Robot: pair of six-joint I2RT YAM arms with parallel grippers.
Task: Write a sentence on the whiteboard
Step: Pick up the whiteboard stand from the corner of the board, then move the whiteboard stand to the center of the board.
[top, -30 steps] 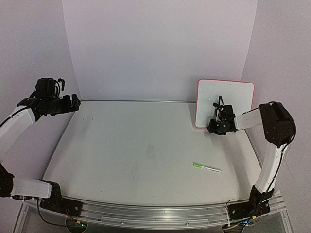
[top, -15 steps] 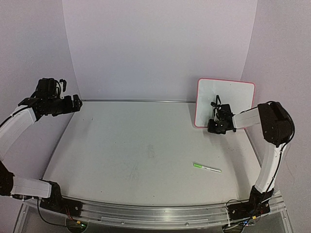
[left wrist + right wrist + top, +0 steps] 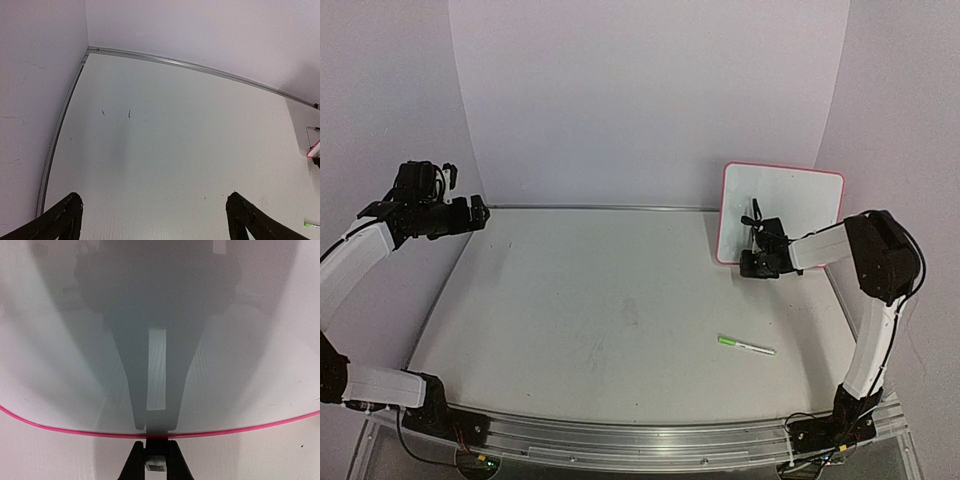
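The whiteboard [image 3: 790,205] is seen standing on edge at the rear right of the surface [image 3: 610,300], its white face turned towards the arms; whether it is leaned on the wall behind cannot be told. The right arm [image 3: 875,255] is bent in from the right edge, and its wrist is brought low against the lower left part of the board. In the right wrist view the right fingers [image 3: 137,465] are shown drawn almost together, with only a narrow gap left between them. The pink rim [image 3: 75,428] along the bottom of the board is met exactly at their tips, so the board's lower edge is pinched between them. A dark shadow of the wrist is thrown up the white face above the grip. The left arm [image 3: 360,255] is raised at the far left, well apart from the board. The left fingers [image 3: 67,220] are spread wide — one at each lower corner of the left wrist view — and nothing is held or touched by them. A green marker [image 3: 745,346] is laid flat on the surface in front of the board, near the right arm and apart from both sets of fingers.
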